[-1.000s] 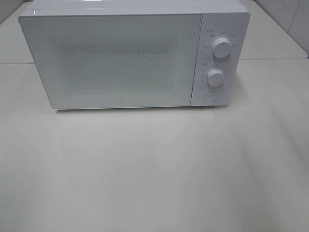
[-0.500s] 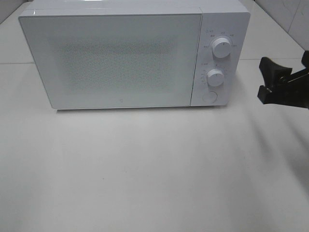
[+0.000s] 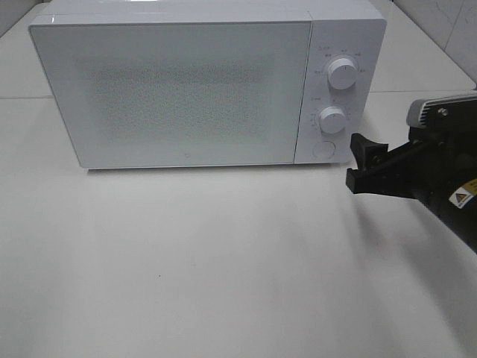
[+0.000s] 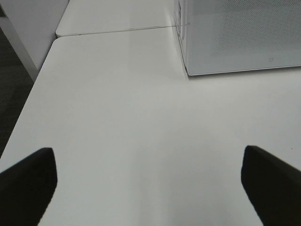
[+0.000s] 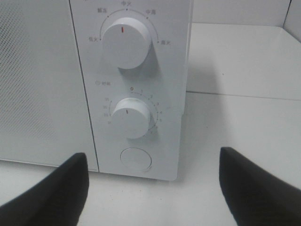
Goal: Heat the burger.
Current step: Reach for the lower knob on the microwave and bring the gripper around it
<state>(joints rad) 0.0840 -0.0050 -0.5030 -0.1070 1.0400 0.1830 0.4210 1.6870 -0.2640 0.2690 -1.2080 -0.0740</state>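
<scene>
Right claw (image 3: 362, 162): jaws spread wide, gripping nothing, just beside the microwave (image 3: 186, 10) control panel.
Left claw (image 4: 149, 186): fully open, empty, over the table (image 4: 117, 117).
Burger: unseen, possibly behind the shut door (image 3: 179, 89); the frosted mesh hides the inside.
Approach: centre on the timer knob (image 5: 128, 117) or the round button (image 5: 135, 159) — square contact, clear of the power knob (image 5: 124, 42).
</scene>
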